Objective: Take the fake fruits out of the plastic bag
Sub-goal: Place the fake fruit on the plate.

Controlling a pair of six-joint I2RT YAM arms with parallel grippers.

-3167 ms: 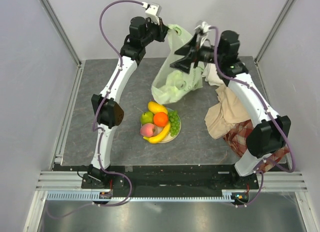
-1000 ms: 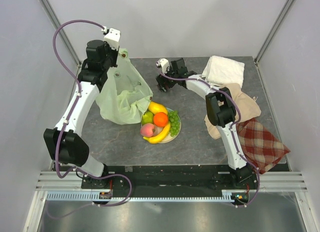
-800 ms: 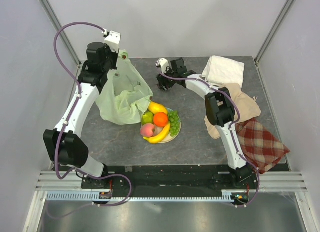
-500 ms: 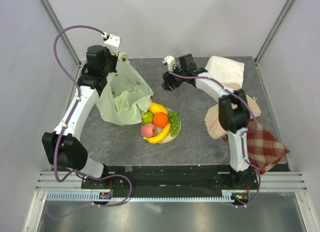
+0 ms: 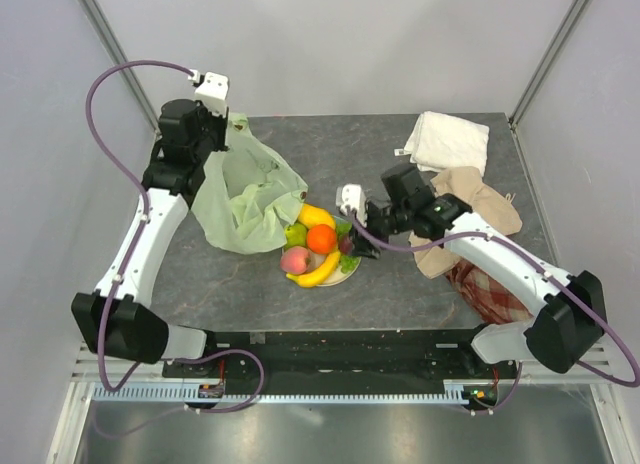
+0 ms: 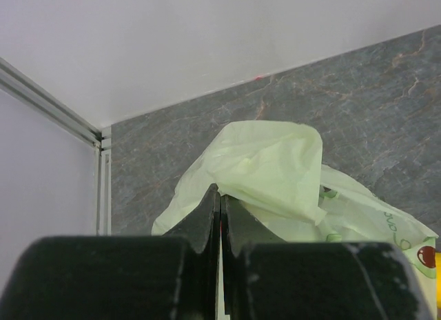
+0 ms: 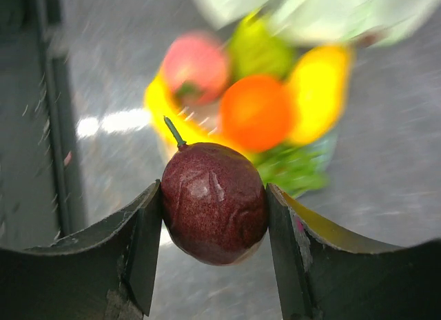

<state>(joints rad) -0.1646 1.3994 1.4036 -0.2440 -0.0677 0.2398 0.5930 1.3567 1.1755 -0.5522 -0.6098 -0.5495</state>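
The pale-green plastic bag hangs at the left rear, also in the left wrist view. My left gripper is shut on its top edge; the closed tips pinch the film. My right gripper is shut on a dark purple fruit, holding it just above the right side of the plate. On the plate lie a yellow mango, orange, green apple, pink peach, banana and green grapes.
A white folded cloth lies at the rear right. A beige cloth and a plaid cloth lie under the right arm. Frame posts and walls close in the table on both sides.
My right gripper has moved from the rear middle of the table forward to the plate, carrying the dark purple fruit. My left gripper still holds the bag, shifted well to the left.
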